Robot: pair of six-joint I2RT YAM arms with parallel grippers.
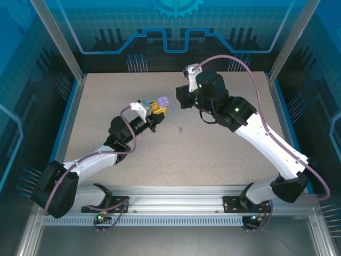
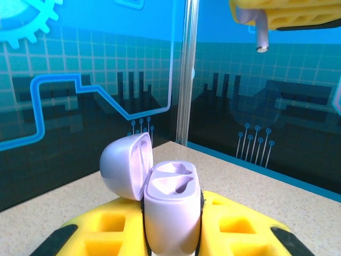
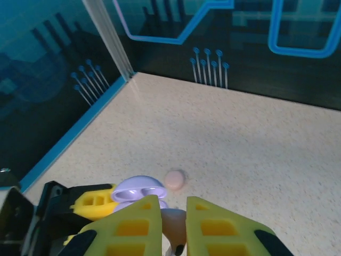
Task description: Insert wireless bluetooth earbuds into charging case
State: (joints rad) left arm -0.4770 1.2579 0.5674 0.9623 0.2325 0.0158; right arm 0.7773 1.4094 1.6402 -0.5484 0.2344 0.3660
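My left gripper [image 2: 171, 218] is shut on a lavender charging case [image 2: 171, 208], held upright above the table with its lid [image 2: 123, 166] swung open to the left and both sockets showing bare. From above, the case [image 1: 163, 102] sits at the tip of the left gripper [image 1: 158, 109]. My right gripper [image 3: 173, 216] is shut on a pale earbud [image 3: 177, 225] just above and behind the open case [image 3: 136, 191]. In the left wrist view its stem [image 2: 260, 36] hangs down from the right gripper's fingers [image 2: 287, 12]. A small purple earbud [image 1: 181, 129] lies on the table.
A small pale pink round piece [image 3: 175, 180] lies on the speckled table [image 1: 213, 154] beyond the case. Blue glass walls and a metal post [image 3: 109, 37] close off the back and sides.
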